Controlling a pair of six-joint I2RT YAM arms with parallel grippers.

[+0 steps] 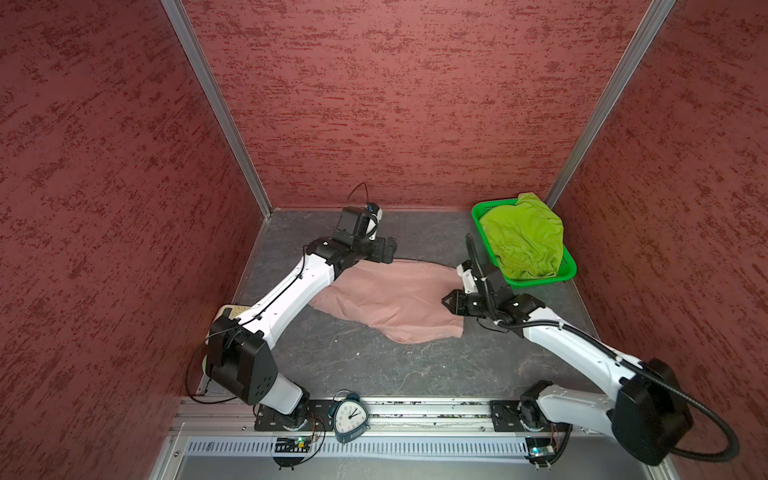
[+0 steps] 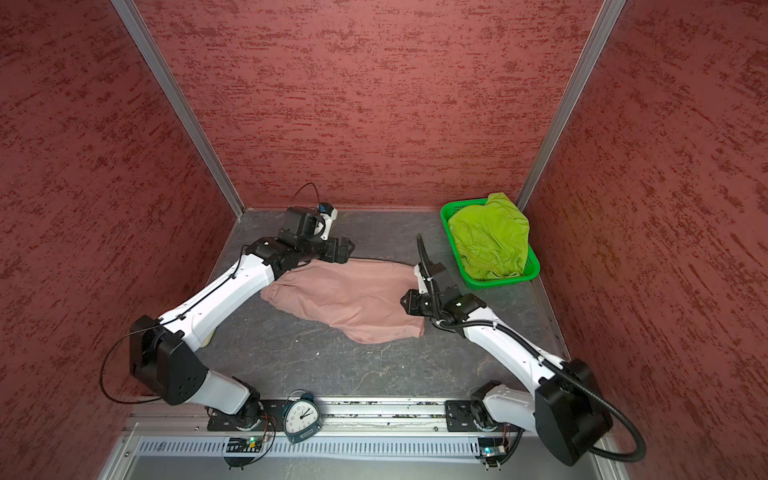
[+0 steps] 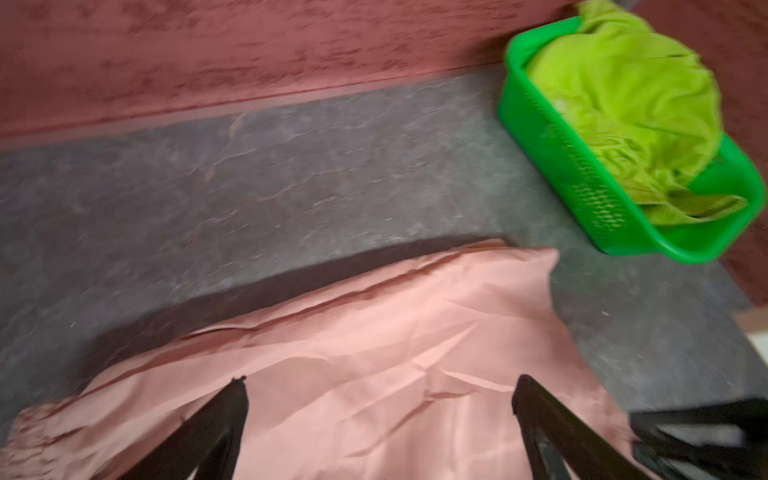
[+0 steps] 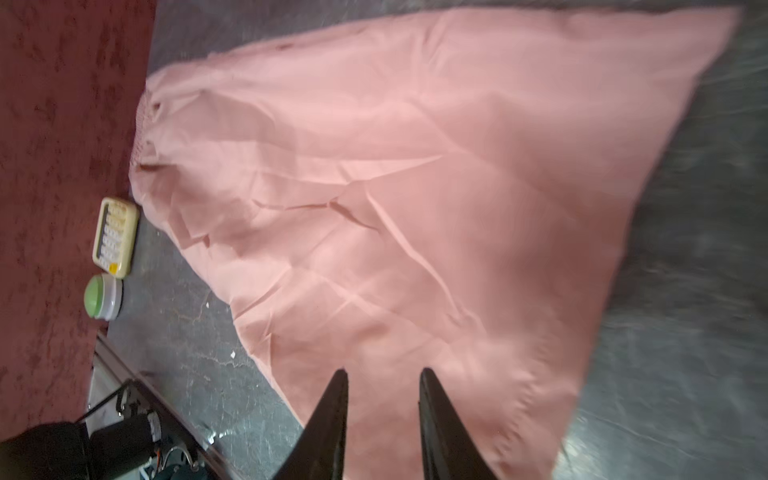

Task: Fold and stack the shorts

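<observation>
Light was soft and even, top views sharp but bowed at edges, wrist views motion-blurred, dark shadow lay beyond the left fingers [image 3: 224, 424] along the pink shorts [image 3: 374, 353].

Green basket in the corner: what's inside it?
A crumpled pair of lime green shorts fills the green basket, heaped above its rim. The cloth covers the basket's bottom, so anything underneath the shorts cannot be seen.

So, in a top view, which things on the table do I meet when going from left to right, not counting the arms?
Cream calculator, half hidden → pink shorts → green basket holding the lime green shorts. The alarm clock is left out: sideways it overlaps the pink shorts.
</observation>
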